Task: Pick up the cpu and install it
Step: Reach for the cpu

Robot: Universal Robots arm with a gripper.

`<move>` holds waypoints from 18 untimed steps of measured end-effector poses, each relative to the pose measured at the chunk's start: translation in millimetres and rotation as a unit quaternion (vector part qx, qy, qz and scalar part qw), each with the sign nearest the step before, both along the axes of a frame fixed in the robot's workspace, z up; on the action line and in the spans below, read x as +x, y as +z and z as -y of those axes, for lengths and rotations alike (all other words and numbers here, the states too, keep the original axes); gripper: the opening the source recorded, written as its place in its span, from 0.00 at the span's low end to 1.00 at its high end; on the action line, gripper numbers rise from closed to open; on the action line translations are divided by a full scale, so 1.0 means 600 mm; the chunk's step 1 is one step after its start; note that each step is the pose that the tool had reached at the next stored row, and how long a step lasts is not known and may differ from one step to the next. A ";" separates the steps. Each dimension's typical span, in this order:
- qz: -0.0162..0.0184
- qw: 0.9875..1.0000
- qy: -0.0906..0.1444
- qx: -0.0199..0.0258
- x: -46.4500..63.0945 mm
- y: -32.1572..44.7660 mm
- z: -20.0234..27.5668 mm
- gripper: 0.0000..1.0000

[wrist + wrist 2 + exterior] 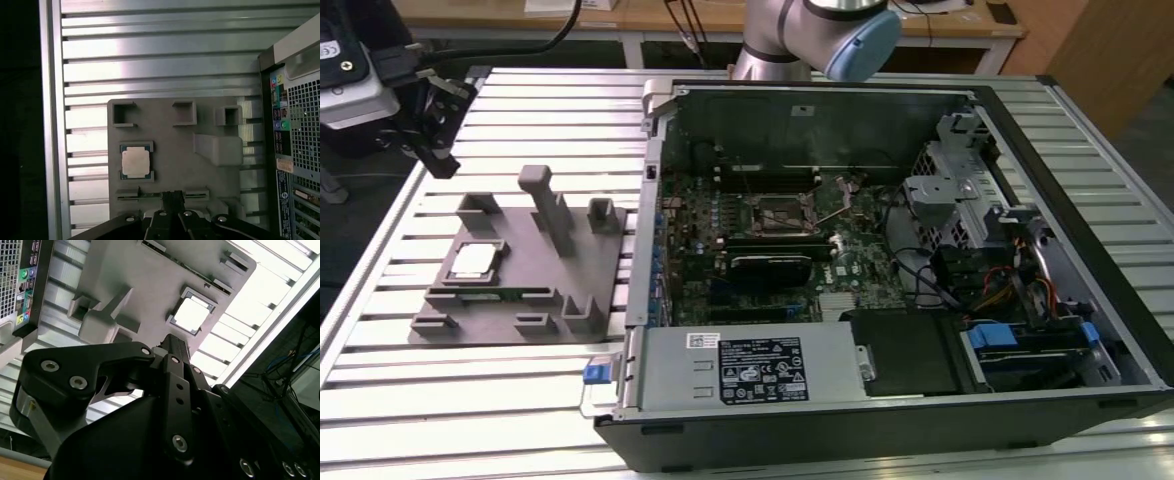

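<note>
Item 1. The surface (547, 110) is a slatted metal top. Toward its edge on the exterior view's left lies a grey fixture plate (520, 250) carrying several raised blocks and one tall post (540, 205).

Item 2. The cpu (474, 262) lies flat in a square framed seat on the fixture plate, silvery top upward. It sits close to the plate's edge on the exterior view's left. Both wrist views confirm it seated there, level and untouched. It is in the fixture, not in the computer.

Item 3. The pincer (172, 197) is closed. In the first wrist view its fingertips (167, 199) stand together with nothing gripped between them. It hangs above the fixture plate, over the slotted edge just beside the cpu's seat, and it is apart from the cpu. The second wrist view shows the same black fingers pointing toward the cpu with clear plate between them.

Item 4. To the exterior view's right of the fixture plate, just beside it, lies an open computer case (814, 430) on its side. The motherboard (854, 255) faces up, with the square black socket frame (781, 212) near its middle. A grey power supply (740, 365) occupies the case's near corner.

Item 5. The arm (807, 30) rises behind the case at the surface's far edge.
</note>
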State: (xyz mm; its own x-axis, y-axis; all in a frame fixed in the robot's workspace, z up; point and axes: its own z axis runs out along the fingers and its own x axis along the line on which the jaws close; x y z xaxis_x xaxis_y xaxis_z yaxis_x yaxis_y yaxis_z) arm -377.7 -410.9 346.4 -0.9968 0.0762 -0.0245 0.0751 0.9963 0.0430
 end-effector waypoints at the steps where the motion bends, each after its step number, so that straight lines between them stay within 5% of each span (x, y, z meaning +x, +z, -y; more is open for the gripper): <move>1: 0.000 1.000 0.000 0.000 -0.002 -0.003 -0.0015 0.11; 18: 0.000 1.000 0.000 0.000 -0.021 -0.033 -0.0343 0.11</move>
State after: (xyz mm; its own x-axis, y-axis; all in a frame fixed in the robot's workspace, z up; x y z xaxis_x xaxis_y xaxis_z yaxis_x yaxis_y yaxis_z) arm -390.6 -390.4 326.7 -0.9968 0.0762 -0.0247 0.0751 0.9962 0.0430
